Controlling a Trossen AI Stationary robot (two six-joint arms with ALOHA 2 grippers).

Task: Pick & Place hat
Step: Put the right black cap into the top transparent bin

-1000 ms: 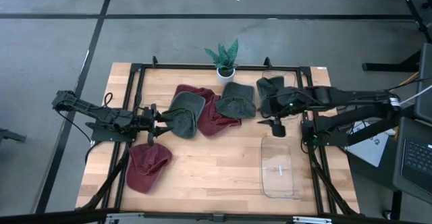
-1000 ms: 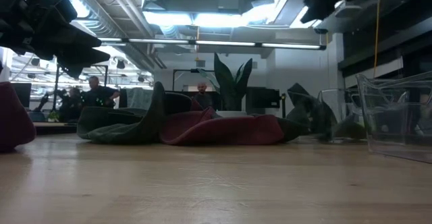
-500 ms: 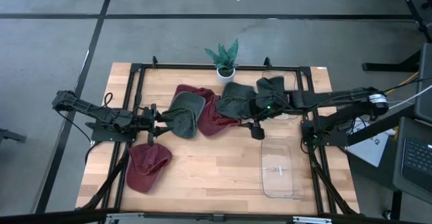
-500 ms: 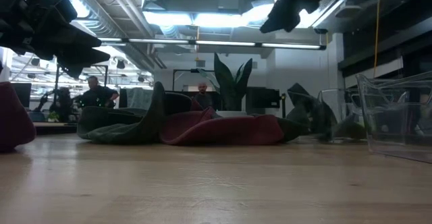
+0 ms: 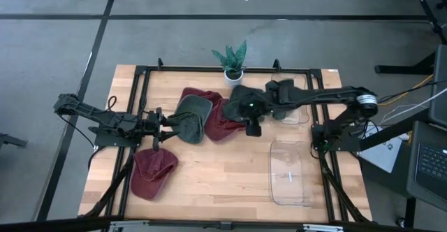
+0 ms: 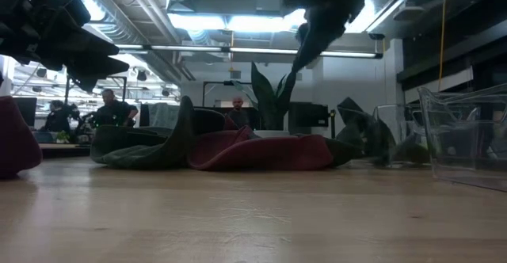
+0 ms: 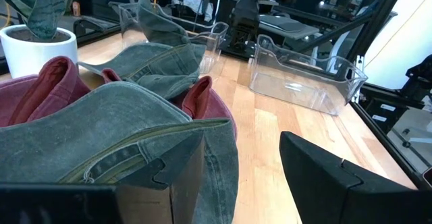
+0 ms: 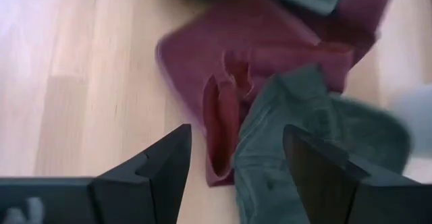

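Hats lie in a loose heap across the middle of the table (image 5: pixel 209 183), and the right gripper (image 5: pixel 252 128) hangs above that heap with its fingers spread and nothing between them. Directly beneath it, in its own wrist view, a green hat (image 8: pixel 297 136) overlaps a maroon hat (image 8: pixel 250 55), the maroon brim folded up just beside the green crown. To do this step well, the gripper would best come straight down with one finger on each side of a raised fold of a single hat, closing only once cloth sits between the pads; catching the seam where green and maroon overlap would probably lift both. The left gripper (image 5: pixel 159 126) is held well above the table at the far end of the heap, jaws also apart, with the edge of another green hat (image 5: pixel 190 117) lying between or just ahead of its fingers; whether the cloth touches them is hard to tell from above. A second maroon hat (image 5: pixel 151 172) lies alone, near the left gripper but well apart from the right one. Off to the right gripper's outer side stand two clear bins: the nearer bin (image 5: pixel 290 172) holds nothing, and the farther bin (image 5: pixel 293 113), close behind the gripper's arm, seems to hold a dark green hat (image 5: pixel 279 92), though the arm hides part of it. A potted plant (image 5: pixel 232 61) stands beyond the heap.
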